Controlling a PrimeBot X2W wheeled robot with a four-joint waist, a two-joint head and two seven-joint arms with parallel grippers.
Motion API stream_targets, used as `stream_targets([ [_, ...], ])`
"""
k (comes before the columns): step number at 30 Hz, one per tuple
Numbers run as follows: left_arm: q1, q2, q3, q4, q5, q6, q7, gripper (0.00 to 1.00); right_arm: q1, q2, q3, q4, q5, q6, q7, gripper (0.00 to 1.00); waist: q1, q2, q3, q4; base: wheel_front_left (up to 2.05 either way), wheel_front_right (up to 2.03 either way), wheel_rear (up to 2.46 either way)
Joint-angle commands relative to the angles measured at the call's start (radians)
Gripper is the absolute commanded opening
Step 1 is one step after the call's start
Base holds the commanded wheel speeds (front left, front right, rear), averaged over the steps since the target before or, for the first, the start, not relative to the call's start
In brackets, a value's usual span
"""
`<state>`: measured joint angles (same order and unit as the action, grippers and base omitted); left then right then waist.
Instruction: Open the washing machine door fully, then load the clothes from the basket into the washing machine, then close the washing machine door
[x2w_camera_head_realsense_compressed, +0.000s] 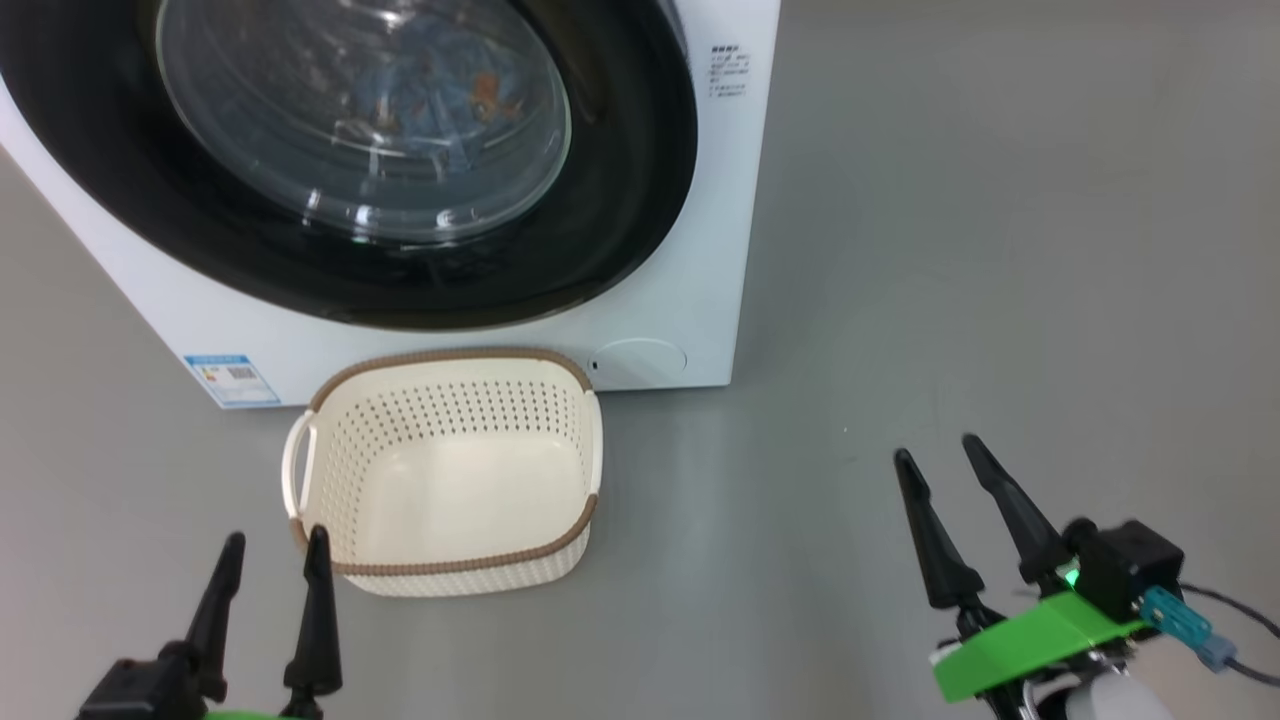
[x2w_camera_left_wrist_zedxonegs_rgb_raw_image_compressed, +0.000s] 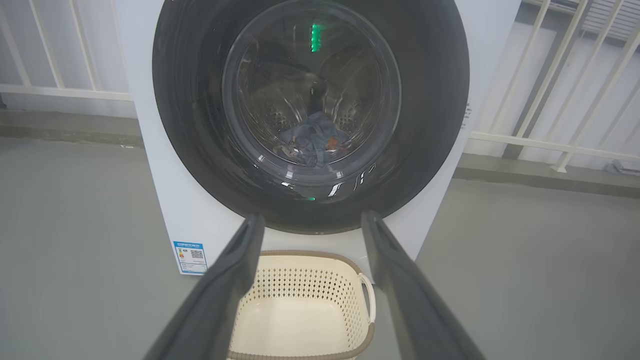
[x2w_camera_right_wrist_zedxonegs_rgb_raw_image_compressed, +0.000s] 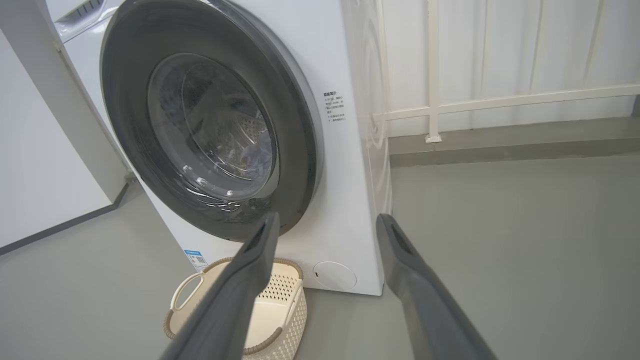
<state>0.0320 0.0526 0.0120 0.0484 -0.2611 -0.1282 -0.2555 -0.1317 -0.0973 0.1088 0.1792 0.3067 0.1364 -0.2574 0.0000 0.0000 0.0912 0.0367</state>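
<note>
Pincers wide, nothing held: left pincer (x2w_camera_head_realsense_compressed: 277, 537), right pincer (x2w_camera_head_realsense_compressed: 937, 448).
washing machine door (x2w_camera_head_realsense_compressed: 620, 200) looks shut, clothes (x2w_camera_head_realsense_compressed: 440, 90) dim behind its glass inside washing machine (x2w_camera_head_realsense_compressed: 700, 330); basket (x2w_camera_head_realsense_compressed: 450, 355) on floor (x2w_camera_head_realsense_compressed: 1000, 300) just before it.

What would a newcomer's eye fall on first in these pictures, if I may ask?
The glossy black washing machine door, shut, dominates the head view's upper left, blue clothes visible through it. On the floor just before it stands the basket, empty. The left gripper and right gripper hover open at the lower corners.
</note>
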Motion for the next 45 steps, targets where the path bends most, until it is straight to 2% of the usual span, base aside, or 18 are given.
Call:
stream_targets([
  [1,-0.001,0.023,0.037,-0.02,0.011,-0.003,-0.006,1.0,0.016,0.007,0.006,-0.037,-0.013,-0.006,-0.004,1.0,0.0,0.0,-0.021,-0.012,0.0,0.0,0.0],
  [19,0.086,0.009,0.062,-0.035,0.045,-0.003,-0.006,1.0,0.11,0.039,-0.095,-0.088,-0.071,-0.006,-0.004,1.0,0.0,0.0,-0.069,-0.007,0.0,0.0,0.0],
  [29,0.096,0.004,0.049,-0.041,0.042,-0.003,-0.006,1.0,0.122,0.045,-0.107,-0.092,-0.08,-0.006,-0.004,1.0,0.0,0.0,-0.077,-0.004,0.0,0.0,0.0],
  [30,0.114,-0.002,0.019,-0.013,0.039,0.0,0.0,0.0,0.134,0.046,-0.127,-0.063,-0.068,0.0,0.0,0.0,0.0,0.0,-0.077,-0.004,0.0,0.0,0.0],
  [35,0.114,-0.016,0.008,0.028,0.009,0.001,0.006,0.0,0.137,0.047,-0.124,-0.018,-0.038,0.0,0.006,0.0,0.0002,0.0,-0.078,-0.004,0.0,0.0,0.0],
  [39,0.107,-0.012,0.008,0.032,-0.039,0.001,0.016,0.0,0.134,0.045,-0.125,-0.017,0.008,0.0,0.017,0.0,0.0022,0.0,-0.08,-0.006,0.0,0.0,0.0],
  [45,0.096,-0.009,0.008,0.04,-0.098,0.001,0.028,0.0,0.129,0.043,-0.127,-0.012,0.065,0.0,0.03,0.0,0.0002,0.0,-0.079,-0.007,0.0,0.0,0.0],
])
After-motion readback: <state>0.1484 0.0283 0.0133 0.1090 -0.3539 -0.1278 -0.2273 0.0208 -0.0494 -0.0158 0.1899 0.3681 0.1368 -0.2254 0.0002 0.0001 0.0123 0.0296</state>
